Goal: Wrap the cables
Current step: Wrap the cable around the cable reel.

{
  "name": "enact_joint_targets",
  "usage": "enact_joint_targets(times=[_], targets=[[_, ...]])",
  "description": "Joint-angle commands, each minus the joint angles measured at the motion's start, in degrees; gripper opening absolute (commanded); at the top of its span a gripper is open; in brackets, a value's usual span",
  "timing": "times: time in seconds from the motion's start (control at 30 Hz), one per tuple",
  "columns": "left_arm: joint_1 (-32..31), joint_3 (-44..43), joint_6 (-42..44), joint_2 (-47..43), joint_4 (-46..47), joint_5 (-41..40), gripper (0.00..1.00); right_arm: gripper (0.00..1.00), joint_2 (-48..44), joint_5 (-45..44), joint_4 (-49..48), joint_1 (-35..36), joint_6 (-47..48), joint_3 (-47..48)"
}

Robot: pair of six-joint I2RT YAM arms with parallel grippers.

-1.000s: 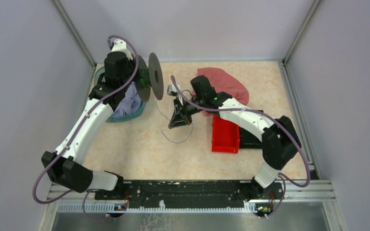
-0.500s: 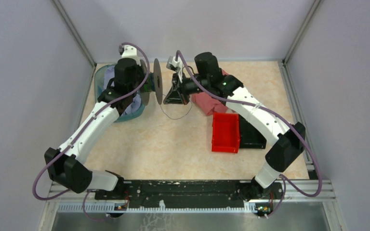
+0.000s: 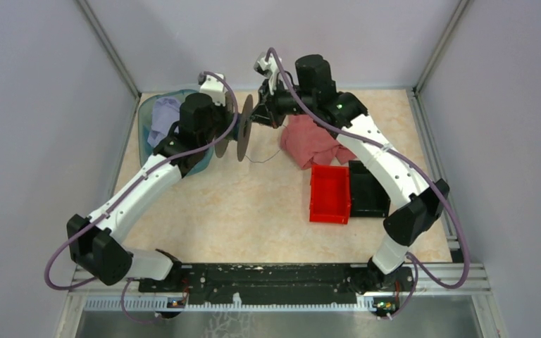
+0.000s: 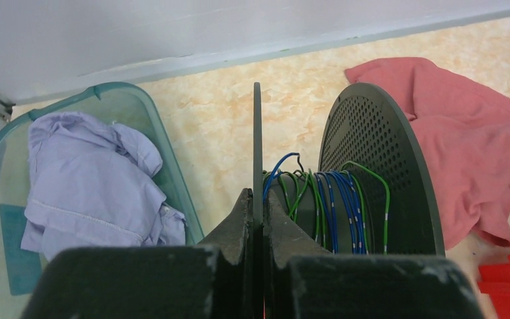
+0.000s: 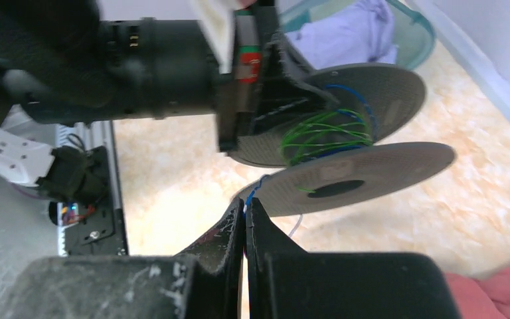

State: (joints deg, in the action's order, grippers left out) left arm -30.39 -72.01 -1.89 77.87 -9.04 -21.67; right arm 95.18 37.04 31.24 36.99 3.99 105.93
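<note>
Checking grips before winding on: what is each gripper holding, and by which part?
Left gripper clamps the spool by one flange's rim. Right gripper pinches the thin cable on a stretch near the spool.

A tub (image 3: 143, 120) at the table's far left has a garment (image 3: 160, 116) in it. Just to its right, the left gripper (image 3: 216, 131) clamps a spool (image 3: 244, 129) standing on edge. The right gripper (image 3: 262, 117), just right of the spool, pinches a cable (image 5: 256, 189). A cloth (image 3: 310, 141) lies farther right, a bin (image 3: 313, 197) before it and a tray (image 3: 368, 190) beside the bin.

Round perforated dark-grey plastic spool (image 4: 378, 173), at black left gripper (image 4: 257, 199): 2 wire colours, thin blue and green cables (image 4: 332, 206). Left: lilac crumpled cloth (image 4: 93, 179), translucent teal tub (image 4: 169, 166). Right: dusty-red cloth (image 4: 478, 159).
</note>
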Motion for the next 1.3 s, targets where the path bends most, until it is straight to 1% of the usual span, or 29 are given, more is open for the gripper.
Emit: enact_joint_targets(times=[0.0,0.37,0.67,0.9,1.27], targets=[[-0.88,-0.24,3.88,-2.56,4.13,3.49,0.0,0.0,1.33,-6.12,-0.92,-1.91,-0.09,5.05],[-1.95,0.51,7.46,-3.91,2.09,13.01,0.0,0.0,3.49,-13.91,-0.31,-3.33,0.49,6.39],[-1.91,-0.69,7.32,-5.11,-0.27,18.37,0.0,0.0,5.51,-16.46,-0.98,-5.75,1.7,4.18],[-1.61,-2.41,6.15,-5.29,-1.83,20.04,0.0,0.02,5.93,-15.89,-2.72,-8.3,2.15,-0.87],[0.11,-4.45,3.2,-5.36,-3.52,24.51,0.0,0.08,5.9,-8.99,-8.39,-11.15,2.9,-12.38]])
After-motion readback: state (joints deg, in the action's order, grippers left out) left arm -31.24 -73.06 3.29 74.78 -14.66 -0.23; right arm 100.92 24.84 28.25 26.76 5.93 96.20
